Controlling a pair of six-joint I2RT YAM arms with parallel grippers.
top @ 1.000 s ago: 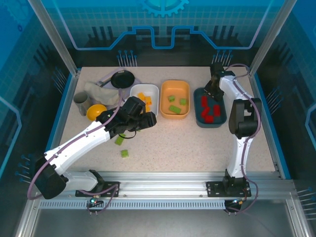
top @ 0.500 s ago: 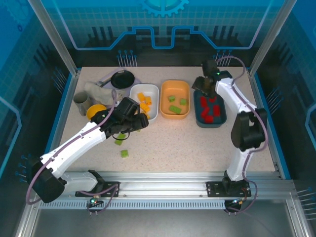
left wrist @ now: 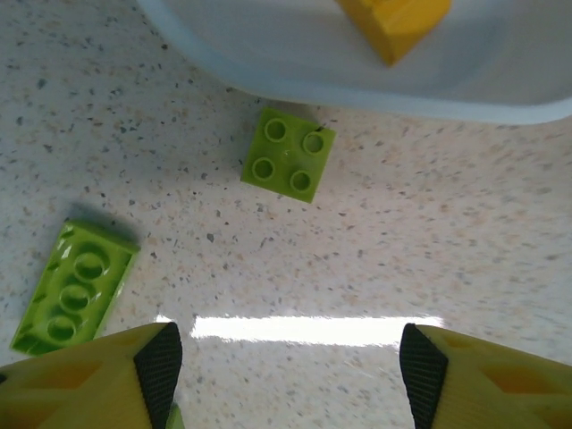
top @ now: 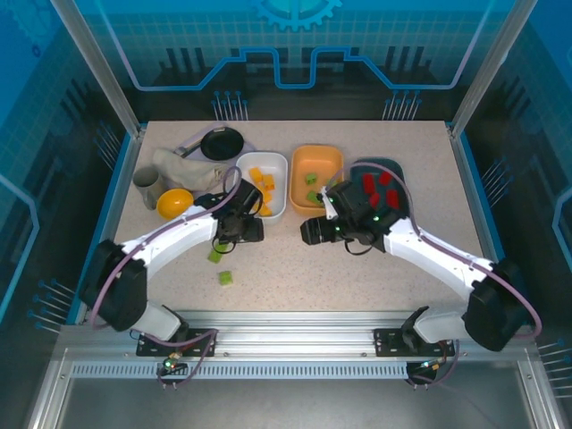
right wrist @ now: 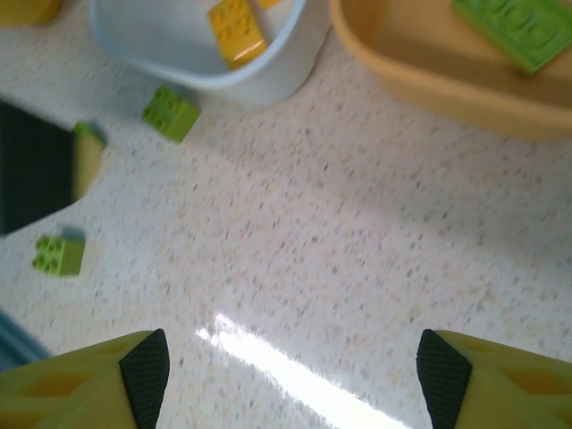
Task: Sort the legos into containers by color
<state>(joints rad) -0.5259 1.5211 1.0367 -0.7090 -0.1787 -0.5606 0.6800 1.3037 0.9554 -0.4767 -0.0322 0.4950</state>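
Table (top: 357, 277), speckled, carrying three trays in a row at the far side; white tray (top: 279, 201) on the left, holding yellow bricks (top: 262, 181); orange tray (top: 317, 150) in the middle, holding green bricks (top: 312, 179); dark teal tray (top: 393, 168) on the right, holding red bricks (top: 368, 184), its near part hidden by the right arm. Loose on the table: a square green brick (left wrist: 289, 166), studs up, just beside the near rim of the white tray; a long green brick (left wrist: 76, 286), apart from it toward the left; a third green brick (top: 225, 278), nearer the arm bases. Left tool (left wrist: 290, 366): jaws standing apart, nothing between them, over bare table near the square brick. Right tool (right wrist: 293, 380): jaws wide apart, holding nothing, over bare table in front of the white and orange trays. Yellow bowl (top: 174, 203) and black pan (top: 222, 141) at the far left.
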